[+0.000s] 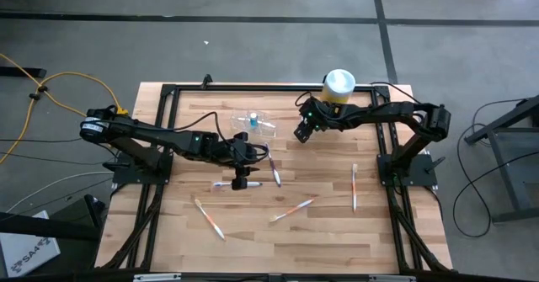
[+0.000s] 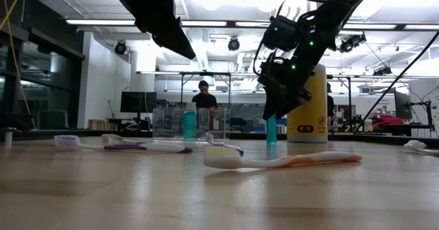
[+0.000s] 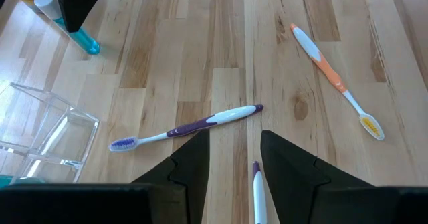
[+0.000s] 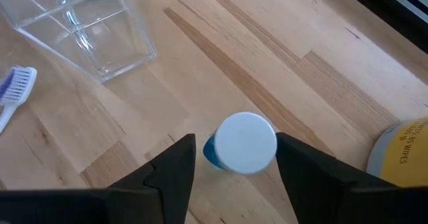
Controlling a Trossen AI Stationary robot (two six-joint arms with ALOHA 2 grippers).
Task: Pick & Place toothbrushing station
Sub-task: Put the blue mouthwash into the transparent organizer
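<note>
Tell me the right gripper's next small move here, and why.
Probably a short drop followed by closing. The right gripper is open, with its fingers on either side of the white cap of the small blue tube, which stands upright on the table near the clear holder. The cap sits between the fingers, so little sideways correction seems needed.

Surface (image 1: pixel 320 231): pale wood planks, smooth, faint sheen, visible grain. Station (image 1: pixel 254 124): clear glossy plastic, glassy walls. Toothbrushes (image 3: pixel 187 126): smooth glossy plastic, bristled heads. Bottle (image 4: pixel 244 144): blue translucent plastic, matt white cap. Canister (image 1: pixel 338 87): yellow, white lid, printed label. Hands (image 3: pixel 231 158): matt black plastic.
</note>
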